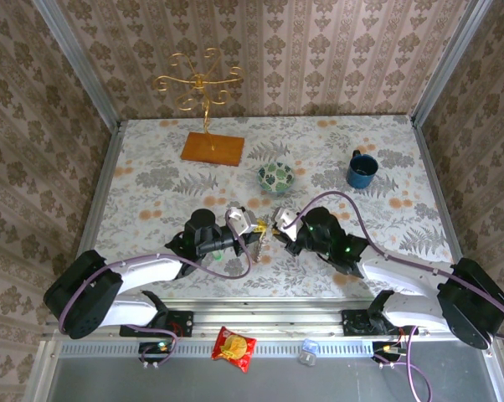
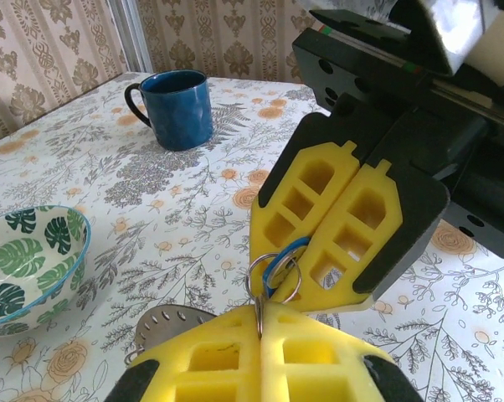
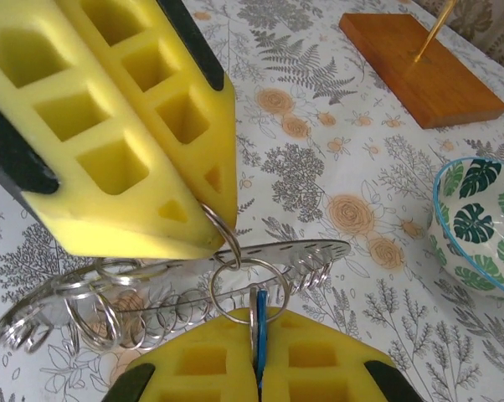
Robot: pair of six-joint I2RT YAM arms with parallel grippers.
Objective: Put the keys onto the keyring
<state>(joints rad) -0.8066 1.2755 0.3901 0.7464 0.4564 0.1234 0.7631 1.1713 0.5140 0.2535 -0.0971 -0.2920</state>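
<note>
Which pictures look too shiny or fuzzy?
Left wrist view: white glare on the right arm, top right; blue mug sharp. Right wrist view: left pincer's yellow fingers loom huge, keyring metal glints. Top view: even light, everything sharp but tiny.

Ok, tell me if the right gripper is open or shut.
Shut. The right gripper has its yellow pads pressed together, no gap, on a thin blue piece, likely the blue key.
</note>
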